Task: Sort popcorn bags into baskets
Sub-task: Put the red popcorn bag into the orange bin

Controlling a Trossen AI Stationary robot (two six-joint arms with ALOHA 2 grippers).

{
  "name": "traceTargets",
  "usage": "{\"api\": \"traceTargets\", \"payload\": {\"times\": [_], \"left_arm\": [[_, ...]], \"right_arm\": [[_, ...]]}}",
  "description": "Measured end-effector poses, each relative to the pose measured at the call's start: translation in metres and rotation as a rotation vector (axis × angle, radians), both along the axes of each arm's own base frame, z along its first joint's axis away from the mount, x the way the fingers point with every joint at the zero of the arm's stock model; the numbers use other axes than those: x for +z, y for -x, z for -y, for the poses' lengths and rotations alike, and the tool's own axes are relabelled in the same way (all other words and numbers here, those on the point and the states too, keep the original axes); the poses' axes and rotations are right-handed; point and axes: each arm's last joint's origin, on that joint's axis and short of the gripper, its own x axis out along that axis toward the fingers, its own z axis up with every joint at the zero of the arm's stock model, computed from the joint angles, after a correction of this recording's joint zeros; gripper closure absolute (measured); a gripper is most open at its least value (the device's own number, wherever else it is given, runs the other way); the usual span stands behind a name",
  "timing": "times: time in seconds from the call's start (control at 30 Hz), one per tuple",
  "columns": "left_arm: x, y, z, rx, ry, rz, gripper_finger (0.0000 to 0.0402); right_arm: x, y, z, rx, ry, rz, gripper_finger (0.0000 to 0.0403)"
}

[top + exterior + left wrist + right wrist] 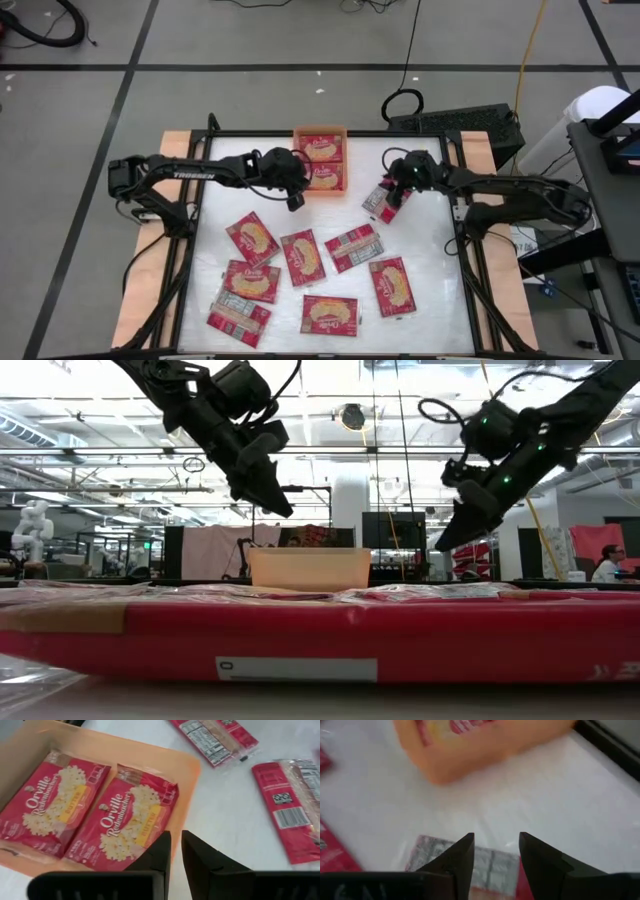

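Observation:
The orange tray (297,132) sits near the table's far edge with two red popcorn bags (322,148) (326,176) lying flat inside, picture side up (125,820). My left gripper (293,197) (176,851) hangs above the tray's near left corner, fingers almost together and holding nothing. My right gripper (394,196) (496,855) is open over a single bag (379,205) lying right of the tray. That bag's grey printed back (490,865) shows between the fingers, which stand clear of it. Several more bags (303,257) lie flat on the near half of the table.
Loose bags spread across the near half: (253,238), (354,247), (252,282), (392,285), (330,315), (238,318). One bag (320,640) lies right in front of the low camera and fills its foreground. A single bag lies between the tray and the right rail.

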Motion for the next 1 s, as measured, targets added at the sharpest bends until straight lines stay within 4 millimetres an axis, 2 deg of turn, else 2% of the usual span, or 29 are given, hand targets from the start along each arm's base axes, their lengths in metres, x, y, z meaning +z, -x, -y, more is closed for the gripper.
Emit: {"api": "traceTargets", "payload": {"times": [0.2, 0.37, 0.53, 0.73, 0.87, 1.0], "left_arm": [[0.003, 0.0, 0.013, -0.012, -0.027, -0.009, 0.0351], [0.006, 0.004, 0.019, -0.004, -0.065, -0.042, 0.035], [0.009, 0.009, 0.024, -0.012, -0.066, -0.066, 0.035], [0.012, 0.013, 0.027, -0.003, -0.112, -0.088, 0.035], [0.014, 0.014, 0.027, 0.004, -0.133, -0.095, 0.035], [0.018, 0.015, 0.026, 0.009, -0.16, -0.079, 0.035]], "right_arm": [[-0.011, -0.005, 0.019, 0.058, -0.065, 0.074, 0.0205], [-0.022, -0.005, 0.028, 0.091, -0.014, 0.035, 0.0171], [-0.029, -0.005, 0.036, 0.085, 0.002, 0.026, 0.0171], [-0.032, 0.003, 0.045, -0.021, -0.06, 0.027, 0.0175], [-0.023, 0.001, 0.029, 0.01, -0.134, 0.036, 0.0171], [-0.017, -0.008, -0.01, 0.142, -0.145, -0.039, 0.0168]]}}
